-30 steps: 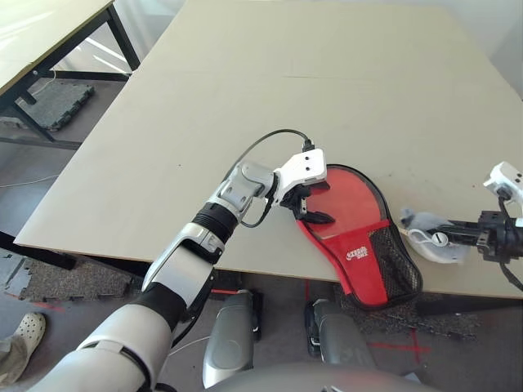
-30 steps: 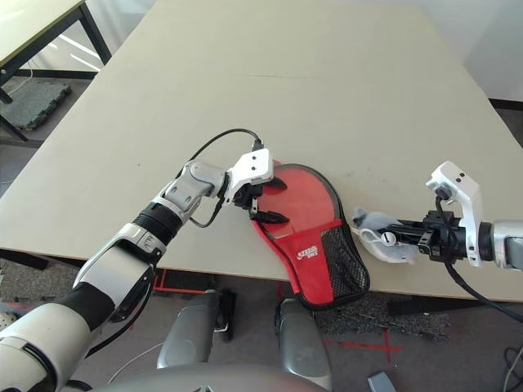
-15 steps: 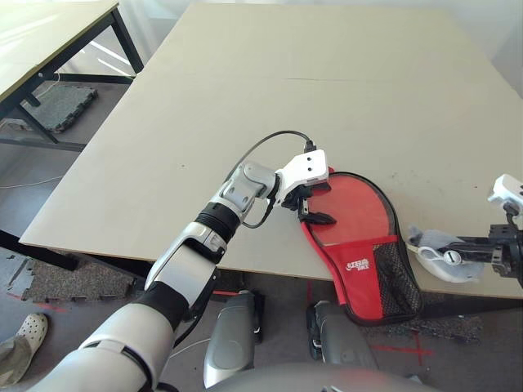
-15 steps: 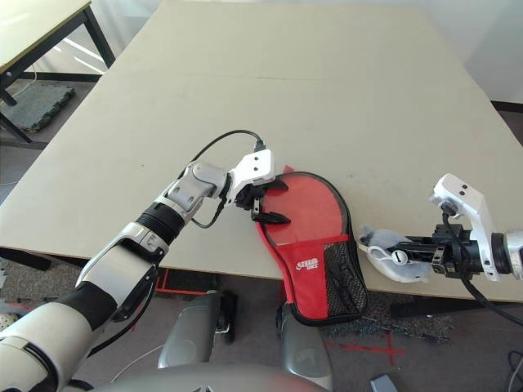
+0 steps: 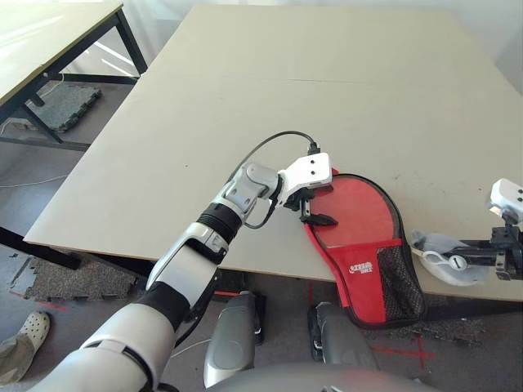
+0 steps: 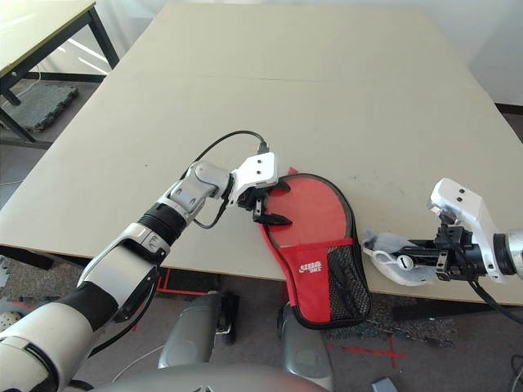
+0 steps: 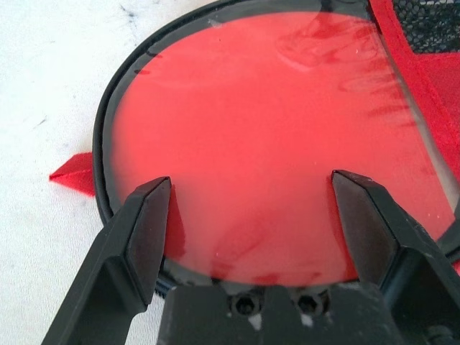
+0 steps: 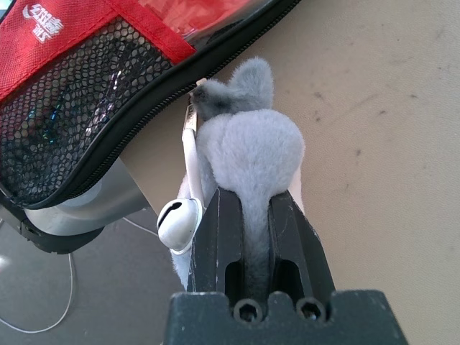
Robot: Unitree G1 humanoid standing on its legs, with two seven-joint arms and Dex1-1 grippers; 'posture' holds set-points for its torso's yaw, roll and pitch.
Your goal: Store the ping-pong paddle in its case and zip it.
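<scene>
STATUS: paddle (image 7: 273, 144) lying inside case (image 5: 359, 241), lower right of frame | ZIP: appearing closed | LEFT: left gripper (image 5: 315, 204) hovering spread wide over case | RIGHT: right gripper (image 8: 248, 215) pinching grey fluffy pull (image 8: 251, 151)

Far and left table (image 5: 245, 98) surface bare and passable, case (image 6: 315, 237) occupying near edge, left gripper (image 6: 268, 202) at its round end, grey fluffy lump (image 6: 392, 260) beside its right flank
</scene>
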